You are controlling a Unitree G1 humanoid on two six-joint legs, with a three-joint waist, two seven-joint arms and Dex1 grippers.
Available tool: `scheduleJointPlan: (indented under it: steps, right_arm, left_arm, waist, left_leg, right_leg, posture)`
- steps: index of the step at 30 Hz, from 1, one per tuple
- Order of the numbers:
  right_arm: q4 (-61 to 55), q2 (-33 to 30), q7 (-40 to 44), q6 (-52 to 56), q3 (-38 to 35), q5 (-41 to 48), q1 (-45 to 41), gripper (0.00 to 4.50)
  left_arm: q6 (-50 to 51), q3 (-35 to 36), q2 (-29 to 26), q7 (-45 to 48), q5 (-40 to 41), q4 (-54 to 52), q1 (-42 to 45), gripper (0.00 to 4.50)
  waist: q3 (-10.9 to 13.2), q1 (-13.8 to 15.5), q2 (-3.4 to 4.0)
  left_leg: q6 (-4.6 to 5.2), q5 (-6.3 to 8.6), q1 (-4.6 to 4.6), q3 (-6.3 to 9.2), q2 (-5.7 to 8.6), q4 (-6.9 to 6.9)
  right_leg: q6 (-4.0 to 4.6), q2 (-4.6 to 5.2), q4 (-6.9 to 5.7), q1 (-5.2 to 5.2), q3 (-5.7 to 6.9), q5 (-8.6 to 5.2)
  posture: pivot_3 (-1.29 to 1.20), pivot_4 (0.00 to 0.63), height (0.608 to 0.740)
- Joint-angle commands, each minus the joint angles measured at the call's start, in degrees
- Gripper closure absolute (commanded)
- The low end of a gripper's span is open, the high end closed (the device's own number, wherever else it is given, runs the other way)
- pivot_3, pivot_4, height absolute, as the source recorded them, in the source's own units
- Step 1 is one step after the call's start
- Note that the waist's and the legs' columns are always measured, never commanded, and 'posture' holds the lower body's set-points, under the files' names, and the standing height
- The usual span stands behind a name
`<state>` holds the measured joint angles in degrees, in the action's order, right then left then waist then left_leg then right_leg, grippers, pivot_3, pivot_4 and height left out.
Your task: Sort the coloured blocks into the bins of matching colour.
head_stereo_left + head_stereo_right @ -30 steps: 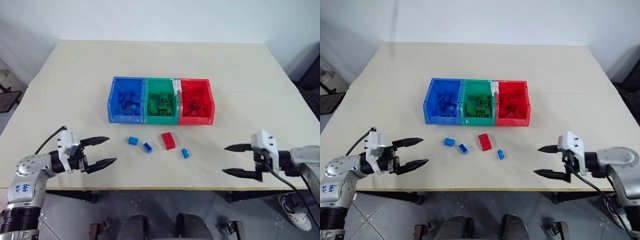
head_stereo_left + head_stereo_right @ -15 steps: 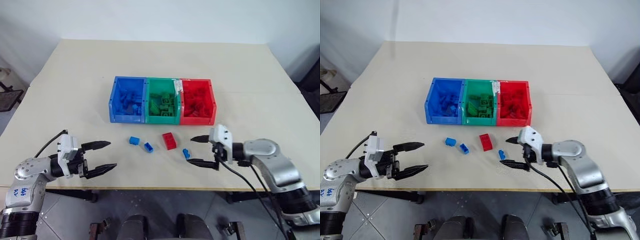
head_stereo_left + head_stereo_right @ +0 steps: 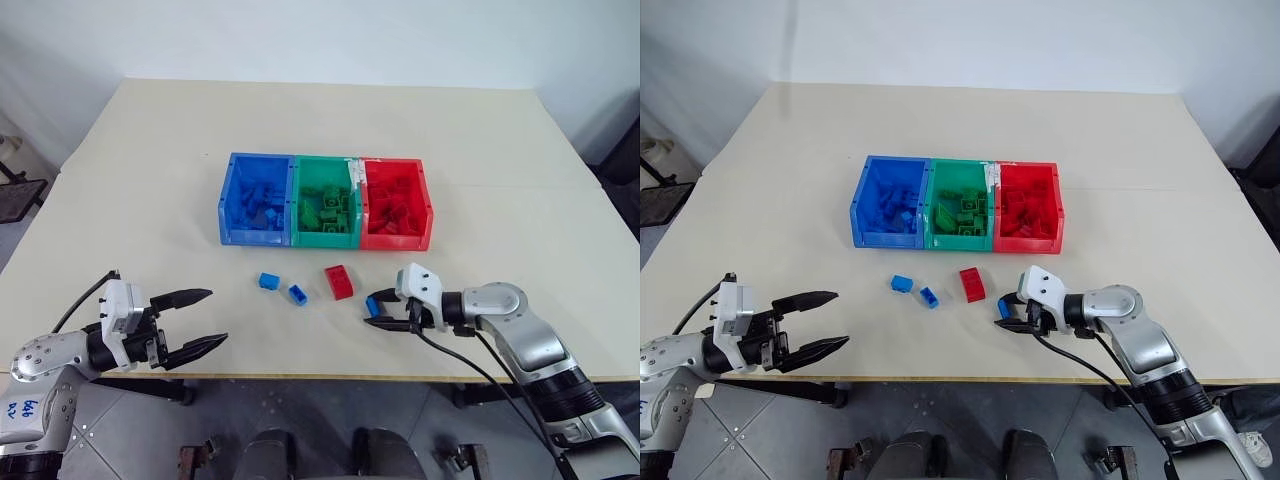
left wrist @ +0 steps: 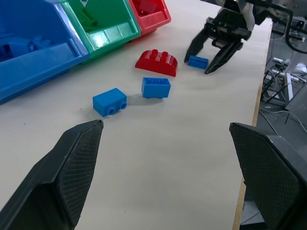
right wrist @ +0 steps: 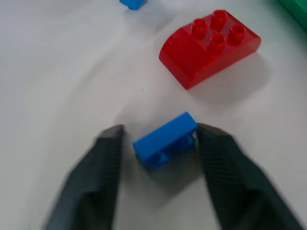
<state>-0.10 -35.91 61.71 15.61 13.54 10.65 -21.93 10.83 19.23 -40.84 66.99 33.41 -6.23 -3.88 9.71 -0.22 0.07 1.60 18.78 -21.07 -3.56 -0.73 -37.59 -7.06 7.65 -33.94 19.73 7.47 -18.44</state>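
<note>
Table (image 3: 150, 180): beige, white wall | right gripper (image 5: 158, 143): closing around blue block (image 5: 165, 140) | left gripper (image 3: 200, 320): spread

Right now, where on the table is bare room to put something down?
Free: behind the bins, and at both sides of them. Crowded: the strip before the bins, with blue blocks, the red block and the right gripper.
</note>
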Motion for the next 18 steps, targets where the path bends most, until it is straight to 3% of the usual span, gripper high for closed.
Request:
scheduleJointPlan:
  steps: [1,10,15,18]
  right_arm:
    - [-0.9,0.1,0.0,-0.2,-1.4,0.8,-0.5,3.23]
    - [-5.5,1.4,-1.3,8.0,-8.7,10.0,-6.9,3.27]
    - [-1.5,9.2,-3.6,8.1,-6.6,10.5,-16.3,3.27]
    - [9.0,17.1,-8.3,3.1,-3.9,5.6,-24.0,3.27]
  left_arm:
    - [-0.3,0.5,0.0,0.4,1.2,-0.9,0.7,0.0]
    - [-1.5,1.0,-0.8,1.4,0.4,3.1,3.4,0.0]
    - [-1.9,0.7,-0.5,1.3,0.3,3.5,4.0,0.0]
    - [-2.1,0.5,-0.2,0.8,0.2,3.2,4.0,0.0]
  waist:
    - [0.0,0.0,0.0]
    - [0.0,-0.2,0.03]
    - [0.0,-0.7,0.03]
    - [0.0,-1.4,0.03]
  left_leg:
    - [0.0,0.0,0.0,0.0,0.0,0.0]
    - [0.0,0.0,-0.01,-0.03,-0.02,-0.01]
    - [-0.05,0.01,0.01,-0.02,-0.08,0.05]
    - [-0.05,0.01,0.01,-0.03,-0.06,0.05]
  right_leg:
    - [0.0,0.0,0.0,0.0,0.0,0.0]
    - [0.0,-0.04,0.0,0.04,0.01,0.0]
    - [0.01,-0.04,-0.1,0.11,0.0,0.0]
    - [0.01,-0.05,-0.27,0.18,0.01,0.0]
  posture:
    - [0.0,0.15,0.74]
    - [0.0,0.15,0.74]
    - [0.0,0.15,0.74]
    - [0.0,0.15,0.74]
